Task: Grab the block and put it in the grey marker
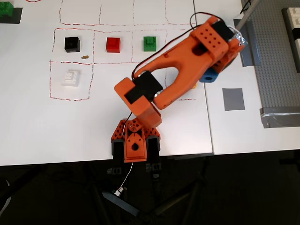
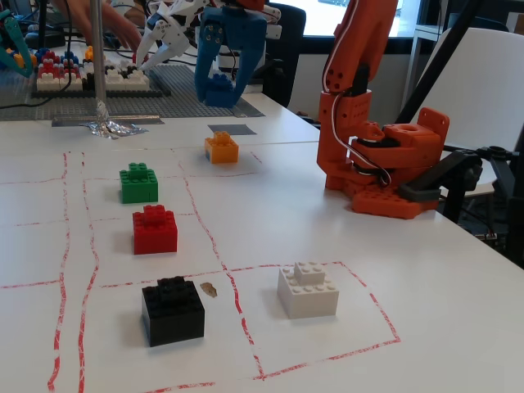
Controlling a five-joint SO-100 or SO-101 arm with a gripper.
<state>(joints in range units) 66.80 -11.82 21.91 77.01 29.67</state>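
Note:
My gripper (image 2: 219, 82) has blue jaws. It is shut on the small blue block (image 2: 216, 88) and holds it above the table at the far end in the fixed view. In the overhead view only part of the gripper (image 1: 209, 76) shows under the orange wrist. The grey marker (image 1: 233, 99), a flat dark grey square patch, lies bare on the table to the lower right of the block. In the fixed view the marker (image 2: 232, 129) lies just below and slightly right of the held block.
Green (image 1: 149, 43), red (image 1: 113, 44), black (image 1: 72, 44) and white (image 1: 71, 77) bricks sit in red-lined squares to the left. An orange brick (image 2: 221, 147) lies near the marker. Crumpled foil (image 2: 115, 127), a grey baseplate (image 1: 281, 56) and a tape strip (image 1: 280, 117) are to the right.

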